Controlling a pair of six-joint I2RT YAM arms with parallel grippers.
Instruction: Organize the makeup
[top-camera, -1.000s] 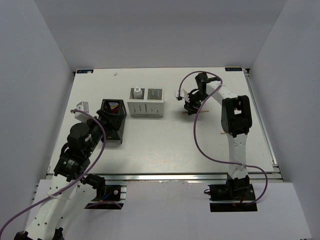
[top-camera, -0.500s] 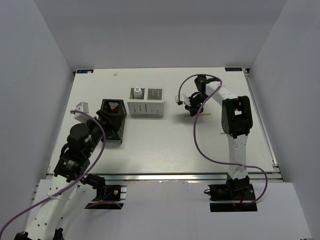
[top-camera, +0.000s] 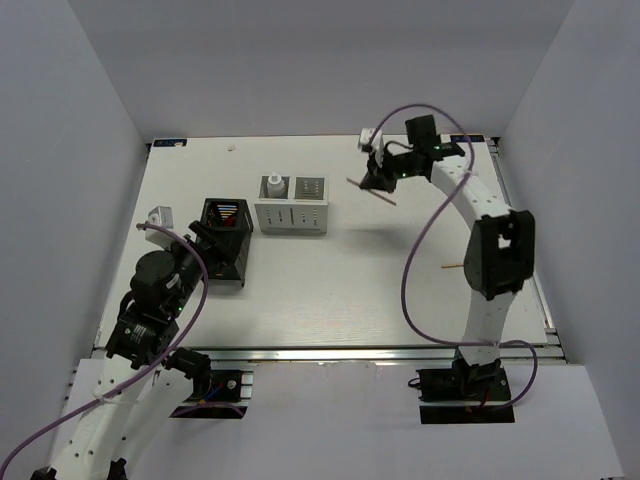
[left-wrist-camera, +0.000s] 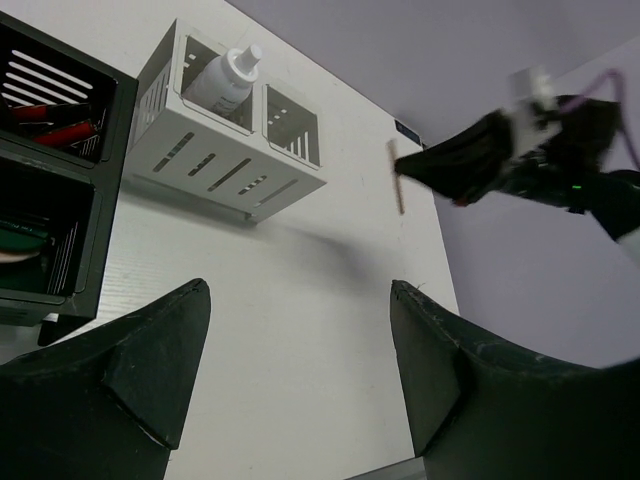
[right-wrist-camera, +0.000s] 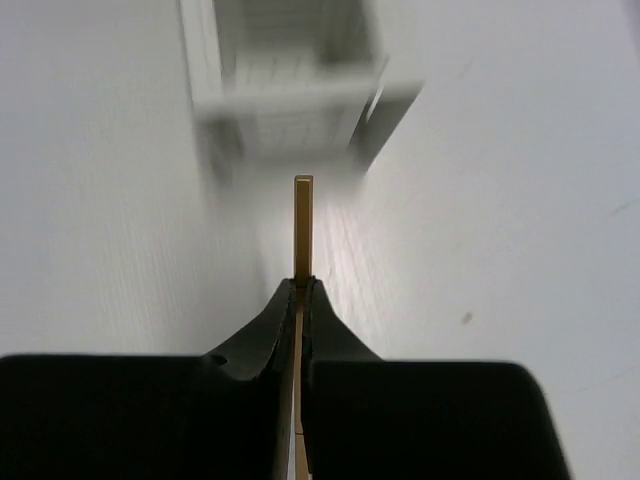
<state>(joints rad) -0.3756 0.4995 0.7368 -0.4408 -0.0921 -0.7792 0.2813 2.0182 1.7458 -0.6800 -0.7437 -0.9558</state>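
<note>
the right gripper (right-wrist-camera: 301, 292) was pinched together on a thin wooden stick (right-wrist-camera: 303, 228). in the wrist view the stick ran straight out past the fingertips toward the blurred white box (right-wrist-camera: 290, 75). from above, the right gripper (top-camera: 378, 178) sat over the far part of the table (top-camera: 330, 290), to the right of the box (top-camera: 291, 212) and apart from it. the stick (top-camera: 372, 191) lay slanted across its tip, both ends free. the left wrist view showed the same stick (left-wrist-camera: 397, 176) off the table, standing nearly upright at the tip of the dark gripper (left-wrist-camera: 470, 165).

a second stick (top-camera: 452, 267) lay flat on the table near the right edge, beside the right arm.

the bottle (top-camera: 274, 186) stood upright in the left compartment of the box. nothing could be made out in the right compartment. the black holder (top-camera: 225, 245) stood left of the box, with red-and-black tubes (left-wrist-camera: 50, 122) lying in its upper section.

the left gripper (left-wrist-camera: 300, 300) hung near the holder with its jaws wide apart, nothing between them, facing the box (left-wrist-camera: 230, 150) and bottle (left-wrist-camera: 226, 74).
</note>
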